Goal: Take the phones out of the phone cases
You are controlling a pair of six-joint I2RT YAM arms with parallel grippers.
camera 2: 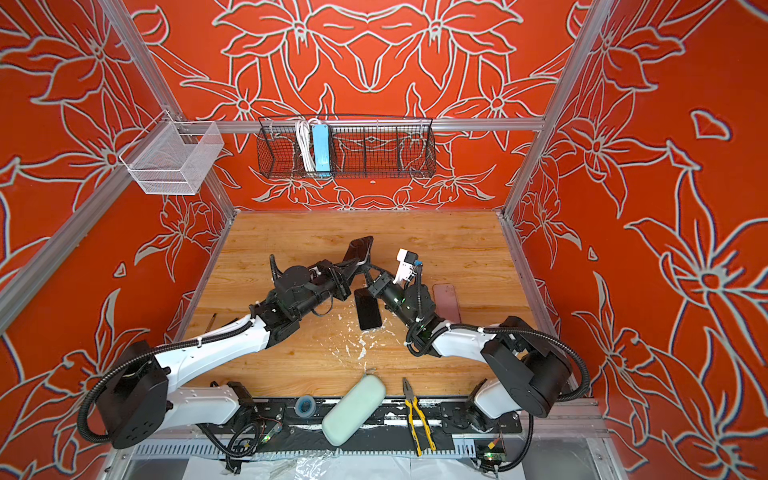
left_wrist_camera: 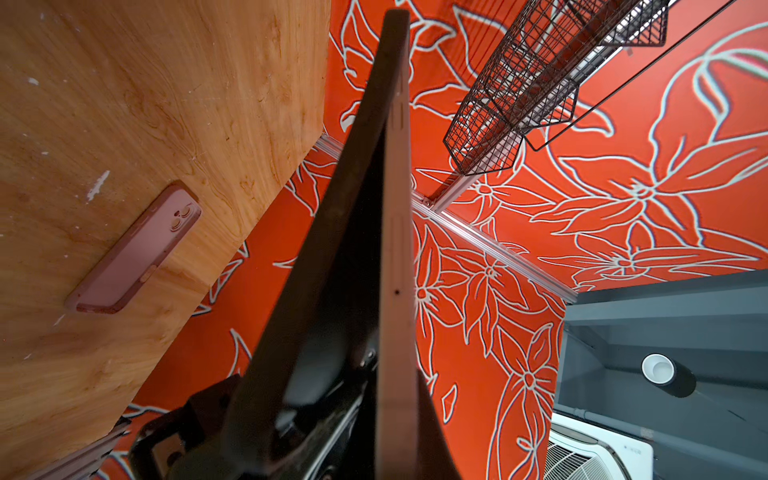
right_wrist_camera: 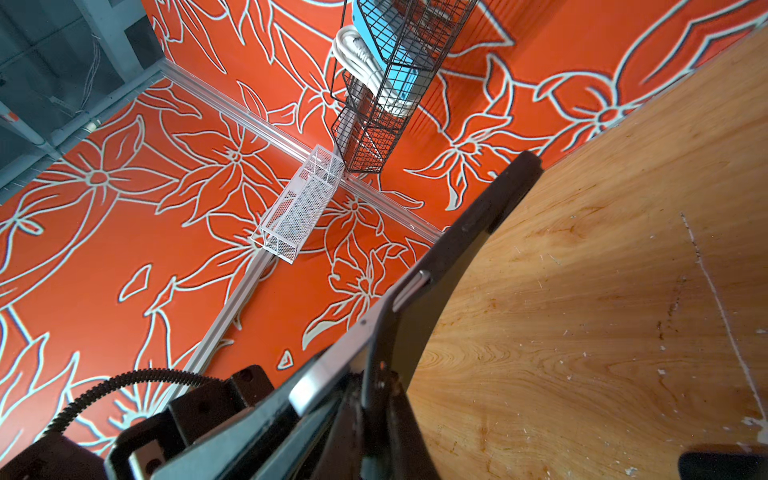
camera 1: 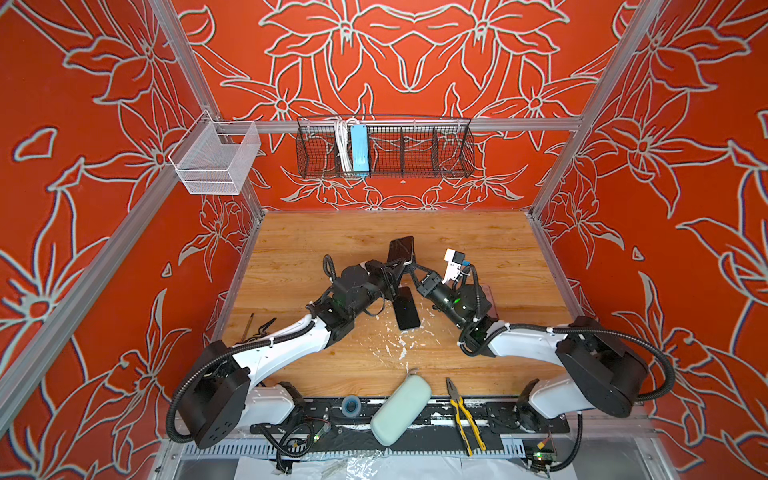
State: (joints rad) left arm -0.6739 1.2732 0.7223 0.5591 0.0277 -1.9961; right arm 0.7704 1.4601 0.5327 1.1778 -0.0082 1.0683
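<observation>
Back wall: black wire basket (camera 1: 453, 156) on the rail, blue power strip (camera 1: 359, 149) and coiled white cable (camera 1: 341, 147) upright toward its left end. White mesh basket (camera 1: 216, 164) at left post. Counter (camera 1: 332, 232) front edge: tape roll (camera 1: 350, 405), pale green case (camera 1: 401, 409), yellow-handled pliers (camera 1: 458, 402).

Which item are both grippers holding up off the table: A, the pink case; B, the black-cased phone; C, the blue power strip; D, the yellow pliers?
B: the left gripper and right gripper are both shut on the black-cased phone, held clear above the table.
</observation>
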